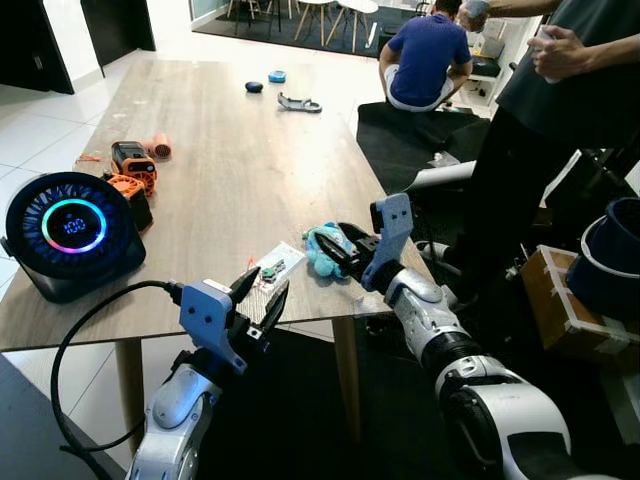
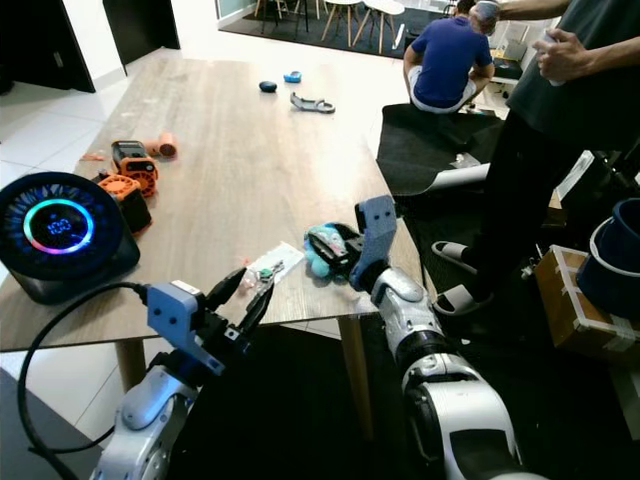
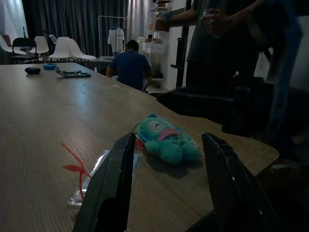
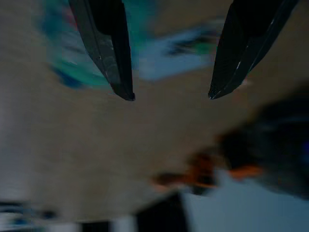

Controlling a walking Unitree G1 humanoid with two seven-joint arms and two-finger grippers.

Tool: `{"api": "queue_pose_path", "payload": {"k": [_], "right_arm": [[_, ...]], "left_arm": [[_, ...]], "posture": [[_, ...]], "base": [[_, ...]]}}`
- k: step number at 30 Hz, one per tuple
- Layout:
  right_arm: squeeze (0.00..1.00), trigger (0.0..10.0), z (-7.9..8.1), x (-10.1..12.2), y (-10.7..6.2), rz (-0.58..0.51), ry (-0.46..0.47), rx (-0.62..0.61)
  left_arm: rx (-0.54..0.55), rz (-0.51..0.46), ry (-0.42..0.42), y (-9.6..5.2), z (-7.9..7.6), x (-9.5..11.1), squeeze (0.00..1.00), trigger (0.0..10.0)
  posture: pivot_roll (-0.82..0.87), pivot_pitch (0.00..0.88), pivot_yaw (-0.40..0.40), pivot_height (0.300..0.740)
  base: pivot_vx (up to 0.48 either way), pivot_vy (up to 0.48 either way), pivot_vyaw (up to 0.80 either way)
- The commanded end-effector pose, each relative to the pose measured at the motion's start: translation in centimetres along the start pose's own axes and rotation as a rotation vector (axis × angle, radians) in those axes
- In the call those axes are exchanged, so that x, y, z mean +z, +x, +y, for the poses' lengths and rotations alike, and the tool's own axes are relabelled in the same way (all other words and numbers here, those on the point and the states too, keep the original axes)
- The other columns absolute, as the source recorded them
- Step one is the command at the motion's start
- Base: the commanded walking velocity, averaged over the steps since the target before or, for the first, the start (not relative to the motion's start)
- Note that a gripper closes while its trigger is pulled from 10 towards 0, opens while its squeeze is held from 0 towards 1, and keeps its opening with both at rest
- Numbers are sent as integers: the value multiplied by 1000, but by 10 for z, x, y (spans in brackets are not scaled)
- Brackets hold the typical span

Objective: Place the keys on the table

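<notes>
Left gripper: lower centre of the head views, hovering at the near edge of the table, black fingers spread with nothing between them; its wrist view looks across the wood at the plush.
Right gripper: just right of centre, reaching in over the table's near right corner, fingers parted and empty, tips at the teal plush; its wrist view is blurred.
Keys: a bunch fixed to a teal plush charm, lying on the table near its front right corner, just ahead of the right gripper; the metal parts are too small to make out.
Clear packet: flat on the wood just left of the plush, small dark and green bits inside, a red tag at its near end.
Table: long light-wood top running from the lower edge to the upper middle of the frame.
Round black speaker: left edge of the frame, glowing ring display lit.
Orange and black tools: clustered behind the speaker.
Far end: a blue round thing, a dark one and a grey tool.
Standing person: upper right, dark clothes, hands raised at chest.
Seated person: blue shirt, back turned, top centre-right.
</notes>
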State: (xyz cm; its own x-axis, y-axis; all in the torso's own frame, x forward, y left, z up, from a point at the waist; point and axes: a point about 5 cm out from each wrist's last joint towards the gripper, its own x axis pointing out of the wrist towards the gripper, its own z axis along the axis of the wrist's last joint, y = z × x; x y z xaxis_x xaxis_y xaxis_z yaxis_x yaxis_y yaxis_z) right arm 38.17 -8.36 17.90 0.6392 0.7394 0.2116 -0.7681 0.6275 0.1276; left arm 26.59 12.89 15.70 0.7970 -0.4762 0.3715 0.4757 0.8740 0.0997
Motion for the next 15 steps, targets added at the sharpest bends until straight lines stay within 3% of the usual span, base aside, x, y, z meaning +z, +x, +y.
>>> {"api": "queue_pose_path", "payload": {"k": [1, 5, 8, 9, 15], "right_arm": [[0, 10000, 8, -11, -6, 24, 56, 115], [0, 10000, 25, -38, -25, 146, 49, 322], [0, 10000, 29, -45, -31, 178, 42, 354], [0, 10000, 33, -57, -41, 226, 38, 389], [0, 10000, 42, -75, -63, 326, 68, 464]], "left_arm": [[-21, 16, 6, -5, 2, -1, 0, 10000], [-57, 37, 23, -11, 5, -2, 0, 10000], [-60, 43, 26, -13, 6, -3, 0, 10000], [-59, 54, 34, -16, 8, -5, 0, 10000], [-87, 88, 46, -24, 11, -8, 0, 10000]], "posture": [[111, 111, -75, 740], [108, 108, -74, 740], [107, 106, -72, 740], [106, 106, -72, 740], [105, 107, -72, 740]], "base": [[0, 0, 0], [0, 0, 0], [0, 0, 0], [0, 0, 0], [0, 0, 0]]}}
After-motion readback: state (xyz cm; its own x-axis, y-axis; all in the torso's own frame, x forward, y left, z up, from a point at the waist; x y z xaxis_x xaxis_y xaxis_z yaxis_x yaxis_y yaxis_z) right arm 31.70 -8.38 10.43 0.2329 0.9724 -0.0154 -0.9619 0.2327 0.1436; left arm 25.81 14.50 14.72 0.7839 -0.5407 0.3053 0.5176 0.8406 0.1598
